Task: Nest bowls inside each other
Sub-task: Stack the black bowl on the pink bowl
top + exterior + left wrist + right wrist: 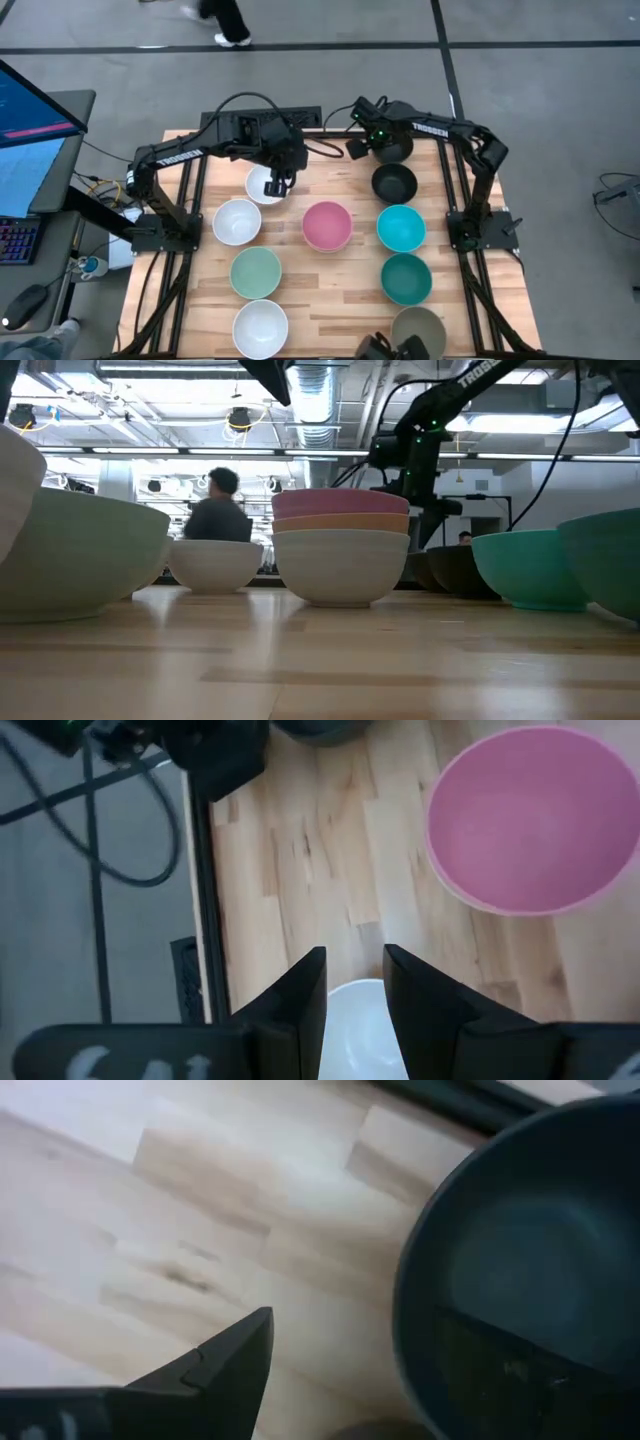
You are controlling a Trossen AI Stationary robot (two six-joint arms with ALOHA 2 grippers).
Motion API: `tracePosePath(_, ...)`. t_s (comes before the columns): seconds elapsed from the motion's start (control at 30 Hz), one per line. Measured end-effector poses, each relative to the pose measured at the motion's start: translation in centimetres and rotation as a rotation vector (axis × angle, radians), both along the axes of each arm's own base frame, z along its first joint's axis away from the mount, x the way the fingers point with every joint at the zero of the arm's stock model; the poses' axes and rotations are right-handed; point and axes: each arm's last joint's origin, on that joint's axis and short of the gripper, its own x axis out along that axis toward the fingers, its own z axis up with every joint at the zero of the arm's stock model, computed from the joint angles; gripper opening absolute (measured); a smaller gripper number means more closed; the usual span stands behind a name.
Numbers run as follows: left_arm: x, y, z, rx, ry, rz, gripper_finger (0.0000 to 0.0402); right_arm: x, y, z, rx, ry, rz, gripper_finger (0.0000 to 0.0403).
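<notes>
Several bowls sit on the wooden table (330,300). My left gripper (276,186) (355,970) hovers over a white bowl (262,186) (355,1020) near the far edge, its fingers only a narrow gap apart. My right gripper (384,148) (355,1325) is open at a black bowl (396,150) (530,1270) by the far edge, one finger inside it and one outside. In front of that bowl stands a second black bowl (394,182). The pink bowl (327,225) (340,503) tops a stack, resting in an orange bowl (340,522) inside a cream one (340,565). My right gripper straddles the black bowl's rim (410,1330), coming at it from above. The outer finger (215,1365) stands well clear of the wall. The inner finger (520,1380) lies inside the hollow, and I cannot tell whether it touches the bowl.
Other bowls stand in columns: a white bowl (237,221), a pale green bowl (256,272) and another white bowl (261,328) on the left; a teal bowl (401,228), a darker teal bowl (406,278) and a grey-olive bowl (419,332) on the right. A person (215,510) is beyond the table.
</notes>
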Motion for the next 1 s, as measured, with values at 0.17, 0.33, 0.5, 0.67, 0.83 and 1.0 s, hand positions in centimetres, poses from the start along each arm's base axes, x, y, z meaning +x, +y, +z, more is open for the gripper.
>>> tracePosePath(0.17, -0.1, 0.7, 0.0, -0.003, 0.005, -0.040, 0.0094, -0.8, -1.0, 0.0, -0.014, 0.010, -0.082, 0.0294)
tracePosePath(0.33, -0.2, 1.5, 0.1, -0.004, -0.003, -0.060, 0.0094, -1.7, -1.3, -0.4, 0.022, 0.045, -0.107, 0.0294)
tracePosePath(0.5, -0.3, 2.3, 0.1, 0.013, -0.008, -0.066, 0.0094, -1.7, -0.7, -1.1, 0.045, 0.060, -0.122, 0.0294)
tracePosePath(0.67, -0.3, 2.9, 0.2, -0.010, -0.041, -0.080, 0.0094, -1.5, -0.6, -1.1, 0.038, 0.050, -0.129, 0.0294)
tracePosePath(0.83, -0.3, 3.0, 0.3, -0.018, -0.049, -0.081, 0.0094, -1.3, -0.8, -2.2, 0.075, 0.069, -0.138, 0.0286)
tracePosePath(1.0, -0.3, 3.0, 0.3, -0.019, -0.048, -0.081, 0.0094, -0.5, -0.3, -3.7, 0.126, 0.093, -0.114, 0.0273)
